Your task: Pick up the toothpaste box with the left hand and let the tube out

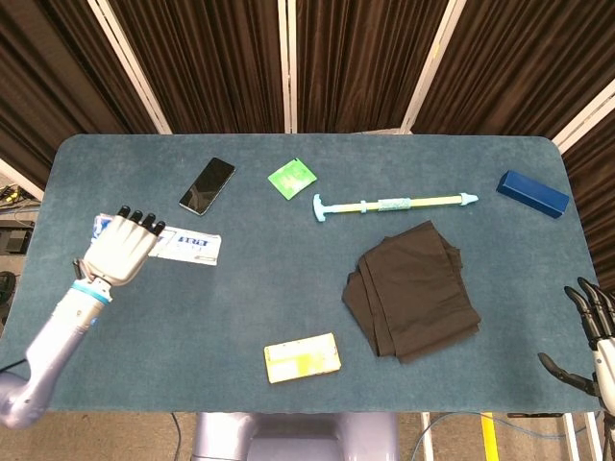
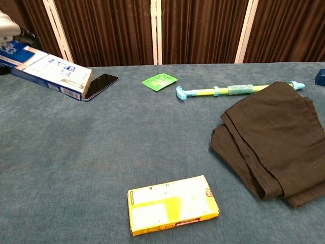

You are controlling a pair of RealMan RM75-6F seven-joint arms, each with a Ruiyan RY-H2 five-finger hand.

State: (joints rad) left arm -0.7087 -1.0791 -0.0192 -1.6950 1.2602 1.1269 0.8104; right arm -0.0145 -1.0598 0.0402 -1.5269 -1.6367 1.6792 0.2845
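Note:
My left hand (image 1: 119, 249) grips the blue-and-white toothpaste box (image 1: 187, 246) by its left end, lifted above the table at the left side. In the chest view the toothpaste box (image 2: 51, 70) hangs in the air at the upper left, tilted with its right end down, and that end looks open; only a sliver of the left hand (image 2: 6, 25) shows at the frame's edge. No tube is visible. My right hand (image 1: 594, 336) hangs off the table's right front corner, fingers spread, holding nothing.
On the blue table (image 1: 240, 307) lie a black phone (image 1: 207, 185), a green sachet (image 1: 292, 178), a long light-blue and yellow tool (image 1: 394, 204), a folded black cloth (image 1: 413, 288), a yellow box (image 1: 302, 357) and a dark blue box (image 1: 532, 193).

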